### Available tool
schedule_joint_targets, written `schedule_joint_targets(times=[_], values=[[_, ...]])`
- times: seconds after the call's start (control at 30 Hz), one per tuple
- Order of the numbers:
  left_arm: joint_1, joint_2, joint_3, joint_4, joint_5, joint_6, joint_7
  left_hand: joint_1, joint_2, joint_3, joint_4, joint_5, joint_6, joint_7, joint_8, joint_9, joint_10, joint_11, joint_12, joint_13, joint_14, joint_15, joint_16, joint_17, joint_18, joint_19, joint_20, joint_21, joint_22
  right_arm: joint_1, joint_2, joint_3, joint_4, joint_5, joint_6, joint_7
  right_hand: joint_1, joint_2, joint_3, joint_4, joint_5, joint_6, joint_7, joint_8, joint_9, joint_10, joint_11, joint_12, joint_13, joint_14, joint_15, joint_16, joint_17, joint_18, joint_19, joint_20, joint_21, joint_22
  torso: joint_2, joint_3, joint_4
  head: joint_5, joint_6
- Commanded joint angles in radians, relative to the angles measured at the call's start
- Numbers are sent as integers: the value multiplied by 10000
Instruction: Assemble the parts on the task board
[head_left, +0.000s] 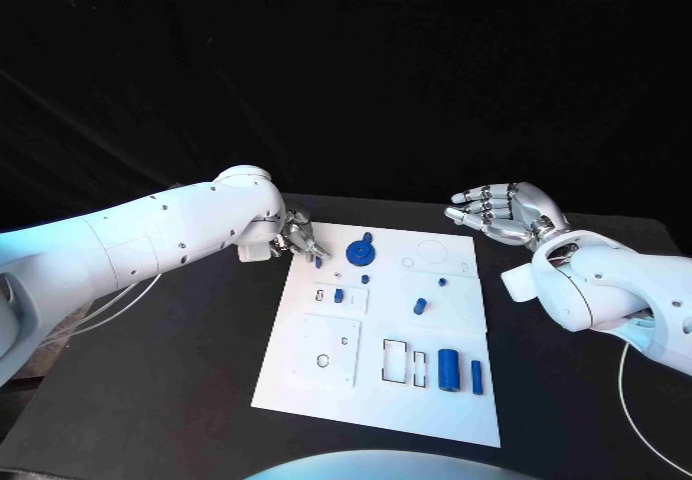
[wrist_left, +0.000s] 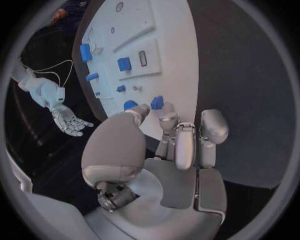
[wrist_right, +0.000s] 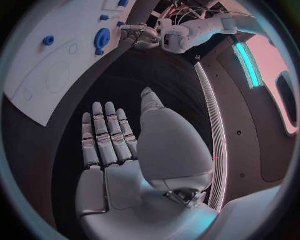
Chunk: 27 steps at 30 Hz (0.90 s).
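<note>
The left hand (head_left: 296, 238) sits at the task board's (head_left: 332, 385) far left corner, its fingers (wrist_left: 164, 120) partly open above a small blue part (wrist_left: 157, 102) at the board's edge; it holds nothing. Beside it on the board lies a round blue disc (head_left: 359, 252), with smaller blue parts (head_left: 420, 305) toward the middle and two blue cylinders (head_left: 449, 370) near the front right. The board lies in the middle of the black table (head_left: 173, 370). The right hand (head_left: 502, 213) hovers beyond the board's far right corner, fingers (wrist_right: 103, 132) spread, holding nothing.
</note>
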Motion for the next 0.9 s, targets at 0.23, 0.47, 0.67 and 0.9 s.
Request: schedule_joint_targets(times=[0.23, 0.47, 0.67, 0.9], values=[[1, 36, 3, 17, -26, 42, 31, 381, 151, 144, -32, 11, 56, -44, 136, 68, 24, -94, 41, -6, 555, -119, -5, 829, 101, -19, -121, -29, 8, -18, 55, 1, -67, -39, -51, 92, 19, 111, 77, 11, -15, 12, 699, 69, -12, -16, -40, 9, -8, 12, 25, 2, -15, -20, -119, 3, -52, -39, 1, 4, 3, -17, 18], [1, 35, 3, -25, 42, 26, 37, 765, 209, 333, -60, 2, 26, -84, 210, 132, 23, -132, 34, -44, 553, -154, -12, 814, 100, -24, -159, -34, 6, -22, 66, 0, -102, -84, -76, 83, 4, 123, 79, 12, -16, 16, 698, 71, -14, -12, -41, 10, -7, 10, 26, 0, -18, -22, -148, 3, -64, -54, 5, -2, 8, -23, 29], [1, 17, 2, -30, 366, 14, 53, 2035, 513, 1390, -491, -46, -105, -146, 301, 238, 37, -200, 12, -98, 555, -219, -17, 808, 96, -26, -231, -34, 31, -24, 71, 0, -123, -112, -91, 87, -19, 137, 78, 13, -17, 22, 697, 74, -17, -7, -41, 11, -7, 5, 29, -5, -23, -27, -175, 3, -77, -68, 1, -1, 9, -5, 9], [-5, -62, 3, 9, 661, -102, 77, 2317, 393, 2733, -877, -648, -249, -78, 425, 421, 73, -147, -53, -227, 556, -165, -22, 798, 82, -15, -186, -4, 93, -28, 71, 0, -124, -118, -87, 81, -19, 137, 78, 13, -17, 22, 697, 74, -17, -7, -41, 11, -7, 5, 29, -5, -23, -27, -175, 3, -77, -68, 1, 4, -2, -13, -16]])
